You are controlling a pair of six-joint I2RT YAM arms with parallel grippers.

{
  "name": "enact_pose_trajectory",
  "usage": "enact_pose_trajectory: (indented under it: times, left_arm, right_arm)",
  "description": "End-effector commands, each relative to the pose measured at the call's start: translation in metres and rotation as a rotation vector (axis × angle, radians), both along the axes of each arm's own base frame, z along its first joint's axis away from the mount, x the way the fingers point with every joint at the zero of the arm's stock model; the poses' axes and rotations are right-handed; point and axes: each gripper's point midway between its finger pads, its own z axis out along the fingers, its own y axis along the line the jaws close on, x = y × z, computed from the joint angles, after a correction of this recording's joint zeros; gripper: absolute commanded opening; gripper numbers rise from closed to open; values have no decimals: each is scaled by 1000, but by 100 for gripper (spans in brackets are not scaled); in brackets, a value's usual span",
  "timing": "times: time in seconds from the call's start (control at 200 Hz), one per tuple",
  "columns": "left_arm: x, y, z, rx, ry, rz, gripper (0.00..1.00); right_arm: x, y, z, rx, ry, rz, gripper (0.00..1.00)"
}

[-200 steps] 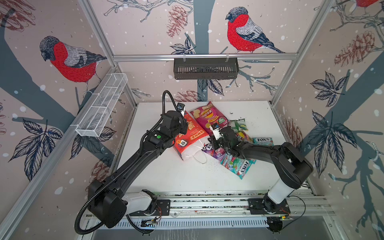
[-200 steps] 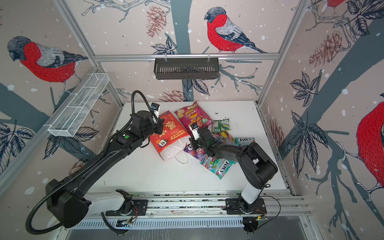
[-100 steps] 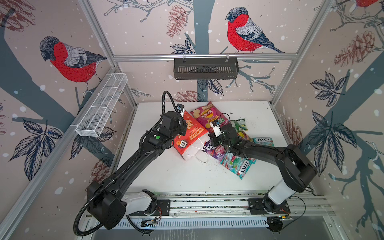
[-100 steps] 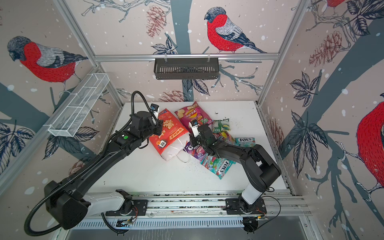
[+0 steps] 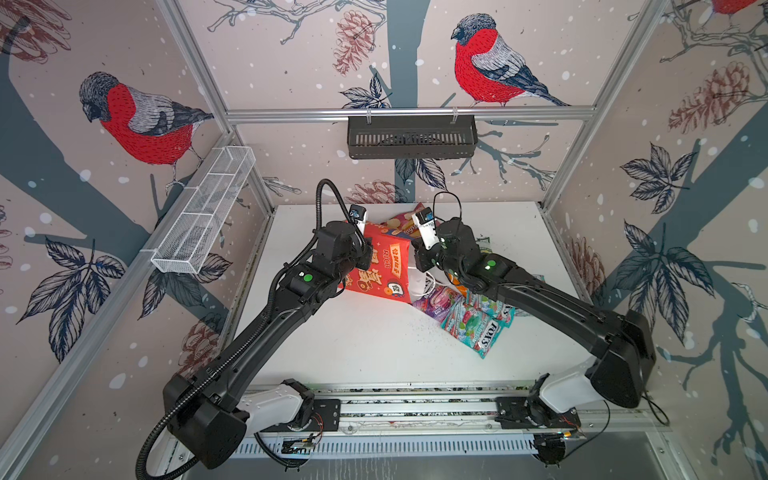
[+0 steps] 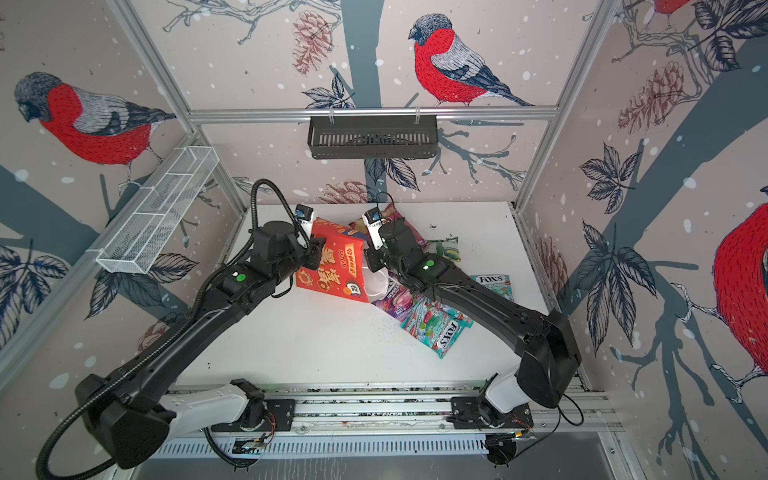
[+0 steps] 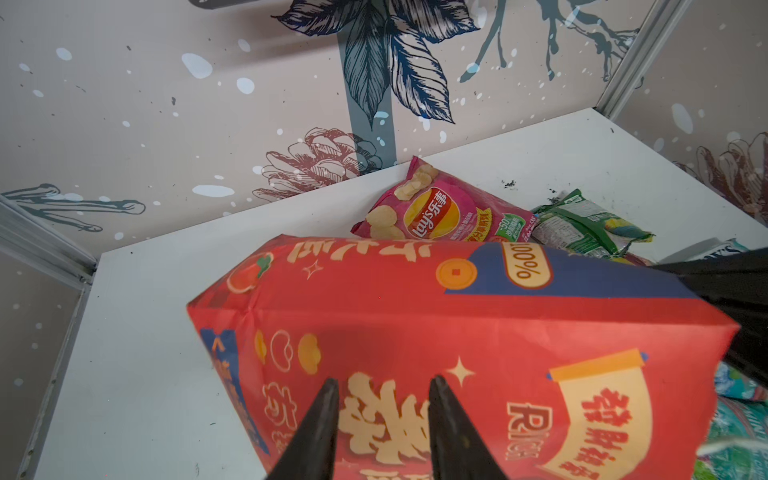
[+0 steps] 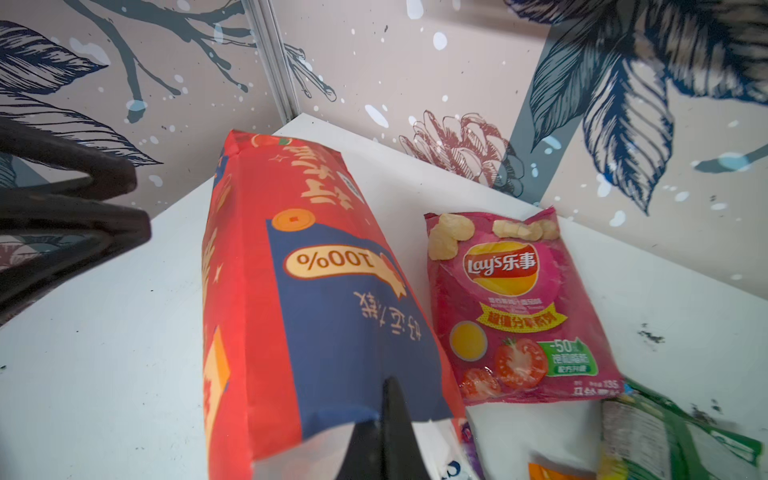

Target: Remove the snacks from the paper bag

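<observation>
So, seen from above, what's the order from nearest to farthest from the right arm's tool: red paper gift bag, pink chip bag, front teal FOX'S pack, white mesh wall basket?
From the right tool, in a top view:
1. red paper gift bag, gripped at its mouth
2. pink chip bag, just behind
3. teal FOX'S pack, pile's front
4. white mesh basket, left wall

Bright even light, soft shadows, wide-angle bowing at edges, right claw seemingly blurred

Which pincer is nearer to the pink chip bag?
Right. The right pincer is at the mouth of the paper bag, beside the pink chip bag; the left pincer is on the bag's opposite side.
</observation>
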Motion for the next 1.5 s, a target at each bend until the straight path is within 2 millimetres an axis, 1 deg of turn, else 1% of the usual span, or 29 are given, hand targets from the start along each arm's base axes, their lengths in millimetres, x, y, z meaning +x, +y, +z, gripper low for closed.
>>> enact_pose_trajectory:
  times: [0.0, 0.095, 0.17, 0.225, 0.295, 0.385, 0.475, 0.56, 0.63, 0.705, 0.75, 0.755, 0.785, 0.875, 0.991, 1.096, 1.191, 1.256, 1.496]
  left_arm:
    - [-8, -12, 13, -11, -24, -59, 37]
    - [-11, -13, 20, -11, -36, -65, 37]
    - [-8, -4, 20, 5, -44, -14, 38]
    - [-4, 9, 17, 24, -49, 57, 38]
    - [3, 29, 9, 29, -41, 142, 38]
    - [9, 51, 4, 0, -59, 211, 38]
    - [13, 63, 8, -61, -107, 232, 39]
    - [20, 64, 6, -106, -115, 218, 39]
    - [27, 61, -4, -112, -86, 203, 39]
    - [33, 59, -21, -108, -40, 198, 38]
    - [36, 59, -26, -114, -24, 203, 38]
    - [35, 60, -32, -111, -12, 203, 37]
    - [35, 62, -44, -108, 13, 213, 37]
    - [34, 73, -62, -124, 47, 246, 37]
    - [35, 94, -74, -150, 56, 298, 37]
    - [38, 104, -81, -173, 61, 310, 37]
    - [42, 107, -89, -174, 81, 313, 36]
    - [44, 107, -92, -176, 89, 313, 36]
    - [52, 111, -111, -195, 117, 320, 35]
  right_arm:
    - [-5, -14, 7, -93, -35, -63, 0]
    - [-14, -8, 24, -86, -74, -41, 0]
    - [-19, -6, 36, -106, -100, -18, 0]
    - [-24, -6, 43, -134, -121, 1, 0]
    - [-29, -7, 50, -164, -142, 17, 0]
    - [-35, -5, 52, -207, -150, 51, 0]
    - [-42, 2, 47, -266, -153, 100, 1]
    - [-47, 11, 41, -312, -150, 145, 1]
    - [-49, 23, 32, -342, -145, 180, 1]
    - [-48, 35, 24, -369, -146, 200, 1]
    - [-47, 41, 21, -384, -150, 206, 1]
    - [-47, 42, 21, -386, -151, 207, 1]
    - [-45, 45, 19, -397, -156, 205, 1]
    - [-43, 57, 13, -423, -165, 215, 1]
    - [-38, 70, 8, -441, -177, 226, 2]
    - [-27, 74, 5, -453, -192, 201, 10]
    - [-16, 77, 5, -442, -195, 183, 36]
    - [-9, 79, 9, -418, -204, 174, 44]
    - [3, 87, 35, -290, -238, 190, 47]
